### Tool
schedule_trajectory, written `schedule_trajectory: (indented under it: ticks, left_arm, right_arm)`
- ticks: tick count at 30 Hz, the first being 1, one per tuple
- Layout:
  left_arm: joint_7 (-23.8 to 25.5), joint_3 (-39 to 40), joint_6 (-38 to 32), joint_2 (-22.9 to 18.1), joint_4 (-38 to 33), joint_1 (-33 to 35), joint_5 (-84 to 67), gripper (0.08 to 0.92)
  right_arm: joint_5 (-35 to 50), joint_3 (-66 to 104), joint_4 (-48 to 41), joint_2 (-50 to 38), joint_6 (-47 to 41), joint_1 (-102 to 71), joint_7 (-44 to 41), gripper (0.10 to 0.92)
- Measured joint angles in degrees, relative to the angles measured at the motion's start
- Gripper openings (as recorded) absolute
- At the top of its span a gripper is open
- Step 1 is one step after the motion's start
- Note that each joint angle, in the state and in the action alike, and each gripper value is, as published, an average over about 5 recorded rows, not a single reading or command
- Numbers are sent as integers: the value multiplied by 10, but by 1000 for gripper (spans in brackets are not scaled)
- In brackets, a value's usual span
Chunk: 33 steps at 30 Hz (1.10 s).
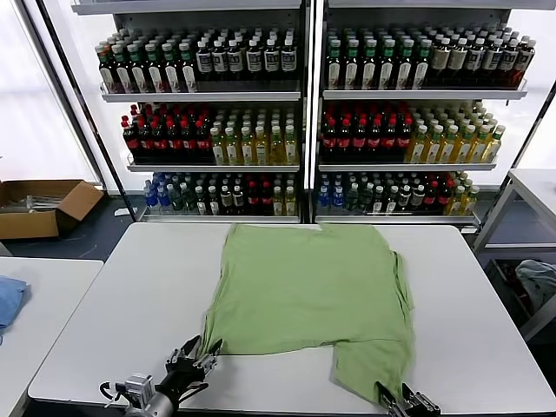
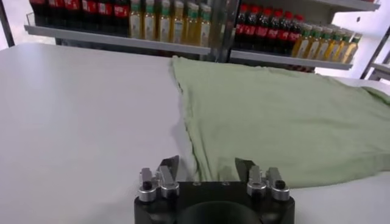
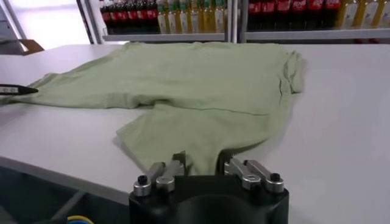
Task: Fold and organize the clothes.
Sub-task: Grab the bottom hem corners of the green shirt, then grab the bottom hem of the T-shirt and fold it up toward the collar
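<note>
A light green shirt [image 1: 304, 287] lies spread flat on the white table [image 1: 130, 295], collar end toward the right. My left gripper [image 1: 201, 354] is at the near left corner of the shirt. In the left wrist view its jaws [image 2: 207, 167] stand apart, with the cloth edge [image 2: 189, 152] lying between them. My right gripper [image 1: 395, 398] is at the near right corner, by the table's front edge. In the right wrist view it [image 3: 204, 161] is closing on the near edge of the shirt [image 3: 201, 85], and cloth bunches between its fingers.
Shelves of bottles [image 1: 304, 122] stand behind the table. A cardboard box [image 1: 39, 207] sits on the floor at the far left. A blue cloth [image 1: 9, 300] lies on a side table to the left. Another table [image 1: 534, 187] stands to the right.
</note>
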Motion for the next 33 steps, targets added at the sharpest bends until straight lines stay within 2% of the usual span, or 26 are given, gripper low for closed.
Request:
schedule_trajectory:
  ticks: [2,13,16,33]
  left_arm:
    - [-3,4,-1,-1,0,2,0,463]
    - [-32,19,-24,-14,-3,9,5,147]
    - [-40,21,-33,-18,-5,12,6,96]
    - [-74,11,-60,-36,-82,60,11,84]
  right_arm:
    - [2,1,0,2,6,0,-3,113]
    - [20,10,-7,4,62,-1,-32,109]
    - [25,15,-5,6,80,-5,-39,109]
    - [55,60,31,28,148,-92,-66,109]
